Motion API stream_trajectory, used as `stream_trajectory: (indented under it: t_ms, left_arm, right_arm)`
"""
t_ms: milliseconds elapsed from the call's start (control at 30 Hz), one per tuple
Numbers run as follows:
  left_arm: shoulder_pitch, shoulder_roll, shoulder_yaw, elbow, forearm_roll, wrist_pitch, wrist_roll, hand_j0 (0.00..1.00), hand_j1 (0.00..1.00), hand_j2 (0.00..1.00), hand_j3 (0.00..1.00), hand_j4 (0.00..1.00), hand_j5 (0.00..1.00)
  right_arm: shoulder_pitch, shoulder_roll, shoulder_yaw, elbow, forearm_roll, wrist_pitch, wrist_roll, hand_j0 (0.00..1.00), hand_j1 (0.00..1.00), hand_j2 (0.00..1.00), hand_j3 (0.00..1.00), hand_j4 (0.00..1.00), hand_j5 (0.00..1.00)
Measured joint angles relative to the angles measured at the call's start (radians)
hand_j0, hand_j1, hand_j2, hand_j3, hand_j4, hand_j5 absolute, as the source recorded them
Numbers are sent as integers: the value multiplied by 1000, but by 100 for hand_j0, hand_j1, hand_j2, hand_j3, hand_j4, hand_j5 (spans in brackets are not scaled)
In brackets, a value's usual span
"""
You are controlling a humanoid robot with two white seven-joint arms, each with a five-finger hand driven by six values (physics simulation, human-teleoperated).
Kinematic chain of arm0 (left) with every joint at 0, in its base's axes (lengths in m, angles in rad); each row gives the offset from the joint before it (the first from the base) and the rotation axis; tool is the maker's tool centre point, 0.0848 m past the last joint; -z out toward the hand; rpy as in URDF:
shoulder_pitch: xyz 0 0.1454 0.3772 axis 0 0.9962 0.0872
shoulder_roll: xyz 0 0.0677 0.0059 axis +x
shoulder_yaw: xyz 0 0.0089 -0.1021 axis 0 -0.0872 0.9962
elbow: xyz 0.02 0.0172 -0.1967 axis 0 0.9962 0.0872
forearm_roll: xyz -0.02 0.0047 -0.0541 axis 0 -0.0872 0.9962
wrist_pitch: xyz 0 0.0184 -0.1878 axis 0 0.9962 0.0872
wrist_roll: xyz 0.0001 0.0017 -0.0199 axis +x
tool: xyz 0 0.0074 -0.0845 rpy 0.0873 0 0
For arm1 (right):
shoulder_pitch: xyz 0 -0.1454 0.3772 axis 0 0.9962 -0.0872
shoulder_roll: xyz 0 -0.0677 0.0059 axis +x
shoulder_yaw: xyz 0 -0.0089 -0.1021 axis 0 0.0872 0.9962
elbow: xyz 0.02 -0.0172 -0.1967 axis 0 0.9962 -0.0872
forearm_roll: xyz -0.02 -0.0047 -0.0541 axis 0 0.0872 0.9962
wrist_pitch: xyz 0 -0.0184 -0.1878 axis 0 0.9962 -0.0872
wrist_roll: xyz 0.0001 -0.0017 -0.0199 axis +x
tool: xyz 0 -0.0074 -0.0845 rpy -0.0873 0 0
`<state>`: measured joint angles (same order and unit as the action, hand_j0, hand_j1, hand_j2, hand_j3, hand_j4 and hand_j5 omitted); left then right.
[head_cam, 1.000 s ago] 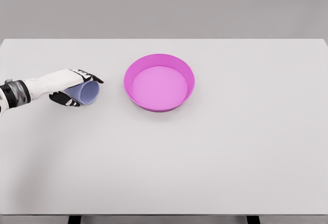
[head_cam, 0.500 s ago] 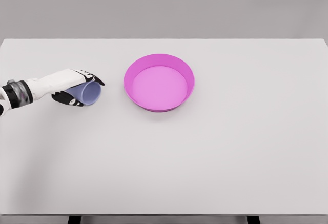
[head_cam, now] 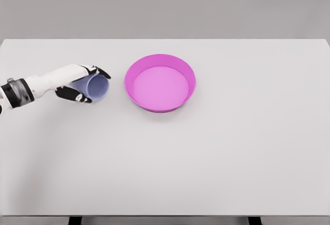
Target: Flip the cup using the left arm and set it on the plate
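Head view
Left hand (head_cam: 77,84): enters from the left edge on a white forearm with a dark wrist band; sits over the left part of the table, palm toward the plate side.
Fingers (head_cam: 100,71): curled around the cup; the upper fingers, dark at the tips, lie over its top side, and the thumb (head_cam: 72,96) sits below and to the near side of it. Closed on the cup, no gap seen between pads and wall.
Cup (head_cam: 97,87): pale lavender, lying on its side between the upper fingers and the thumb; open mouth faces right and a little toward the camera, past the fingertips. Whether its lower edge touches the table cannot be told.
Plate (head_cam: 160,82): magenta, round, with a raised rim; stands beyond the fingertips to the right, near the cup's mouth but apart from it. Nothing lies in it.
Table (head_cam: 206,158): white, matte, spans the full width of the frame; dark leg tops show at the bottom edge.
Right arm: not seen in this view.
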<state>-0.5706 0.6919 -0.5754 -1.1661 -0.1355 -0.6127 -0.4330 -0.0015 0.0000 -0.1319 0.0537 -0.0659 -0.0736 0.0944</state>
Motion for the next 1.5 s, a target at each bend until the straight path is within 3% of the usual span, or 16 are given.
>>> stream_trajectory:
  t_ms: [200,400,767,1233,1500]
  left_arm:
    - [0,1,-34,-29,108,0,0,74,74,74,74,74,74]
    - [-11,0,-40,-48,157,0,-1,74,74,74,74,74,74]
    - [-26,-13,-42,-52,179,0,-2,74,74,74,74,74,74]
    - [-60,-104,-86,-69,202,0,-5,75,75,75,75,75,75]
    - [-101,-128,-170,-69,210,0,-5,75,75,75,75,75,75]
  right_arm:
    - [0,0,0,0,0,0,0,100,100,100,100,100,100]
    - [0,0,0,0,0,0,0,100,100,100,100,100,100]
    - [0,0,0,0,0,0,0,100,100,100,100,100,100]
    - [0,0,0,0,0,0,0,100,100,100,100,100,100]
    - [0,0,0,0,0,0,-1,100,100,100,100,100,100]
